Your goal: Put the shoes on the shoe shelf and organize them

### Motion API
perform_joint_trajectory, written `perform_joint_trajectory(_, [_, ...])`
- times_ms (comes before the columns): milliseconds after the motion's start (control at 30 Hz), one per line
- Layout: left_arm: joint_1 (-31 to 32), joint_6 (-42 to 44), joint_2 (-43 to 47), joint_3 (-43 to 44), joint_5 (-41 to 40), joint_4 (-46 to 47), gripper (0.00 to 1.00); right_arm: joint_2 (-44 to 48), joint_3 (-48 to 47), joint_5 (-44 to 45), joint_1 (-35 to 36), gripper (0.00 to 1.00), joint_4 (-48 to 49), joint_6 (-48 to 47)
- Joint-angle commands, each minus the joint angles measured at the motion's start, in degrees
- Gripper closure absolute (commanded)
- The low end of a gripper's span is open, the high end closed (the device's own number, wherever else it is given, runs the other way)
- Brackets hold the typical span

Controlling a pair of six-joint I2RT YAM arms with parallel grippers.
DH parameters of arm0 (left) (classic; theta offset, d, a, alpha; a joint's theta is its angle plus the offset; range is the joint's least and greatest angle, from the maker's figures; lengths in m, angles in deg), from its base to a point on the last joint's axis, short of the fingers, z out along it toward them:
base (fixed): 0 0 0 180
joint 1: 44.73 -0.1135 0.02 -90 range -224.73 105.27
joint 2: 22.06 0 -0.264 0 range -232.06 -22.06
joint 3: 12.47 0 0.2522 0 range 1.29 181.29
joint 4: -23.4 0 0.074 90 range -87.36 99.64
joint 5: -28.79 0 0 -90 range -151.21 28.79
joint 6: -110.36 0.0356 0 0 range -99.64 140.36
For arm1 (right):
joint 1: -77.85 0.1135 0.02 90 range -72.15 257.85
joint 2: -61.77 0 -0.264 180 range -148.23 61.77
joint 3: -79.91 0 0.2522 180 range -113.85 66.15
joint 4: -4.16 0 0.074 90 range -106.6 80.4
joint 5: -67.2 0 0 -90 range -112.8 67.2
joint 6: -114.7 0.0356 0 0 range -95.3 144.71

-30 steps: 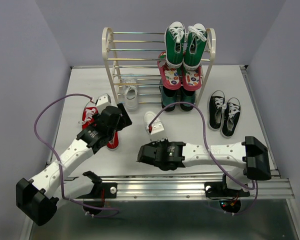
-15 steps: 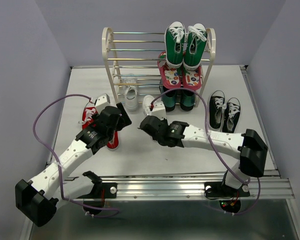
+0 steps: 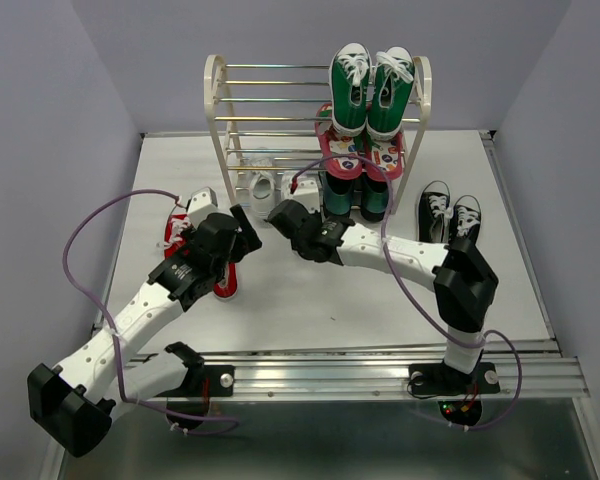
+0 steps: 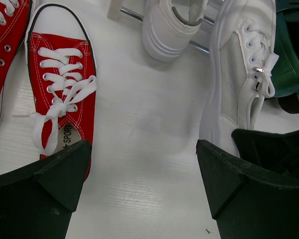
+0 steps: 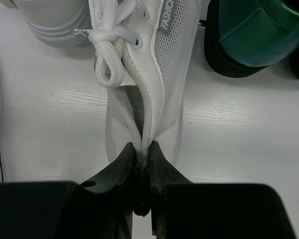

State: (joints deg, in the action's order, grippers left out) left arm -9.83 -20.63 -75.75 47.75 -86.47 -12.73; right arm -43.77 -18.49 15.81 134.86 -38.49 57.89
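Observation:
The shoe shelf (image 3: 216,100) stands at the back of the table. One white sneaker (image 3: 261,186) lies on its lowest rods and also shows in the left wrist view (image 4: 169,30). My right gripper (image 3: 286,214) (image 5: 143,154) is shut on the heel collar of the second white sneaker (image 3: 303,188) (image 5: 164,64), holding it just right of the first, toe toward the shelf. My left gripper (image 3: 242,228) (image 4: 143,164) is open and empty over bare table, between a red sneaker (image 4: 62,94) and the held white sneaker (image 4: 239,74). The red pair (image 3: 185,240) is partly hidden by the left arm. The black pair (image 3: 450,218) stands right of the shelf.
Green high-tops (image 3: 370,85) stand on the shelf's top right, pink flip-flops (image 3: 365,155) on the tier below, and dark green shoes (image 3: 358,198) (image 5: 259,35) at the bottom right beside the held sneaker. Grey walls close in the table.
My right arm has carried the white sneaker from the middle of the table back to the shelf's foot, beside the other white sneaker. The left arm has hardly moved.

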Motion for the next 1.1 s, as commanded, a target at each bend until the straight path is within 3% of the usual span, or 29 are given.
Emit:
perform_joint_trajectory(0, [0.0, -0.1, 1.8, -0.6, -1.5, 0.4, 0.01, -0.2, -5.6, 1.6, -1.7, 0.99, 5.7, -0.9])
perform_joint_trajectory(1067, [0.0, -0.1, 2.8, -0.9, -2.0, 0.9, 0.01, -15.1, -21.4, 4.6, -7.0, 0.99, 10.3, -3.1])
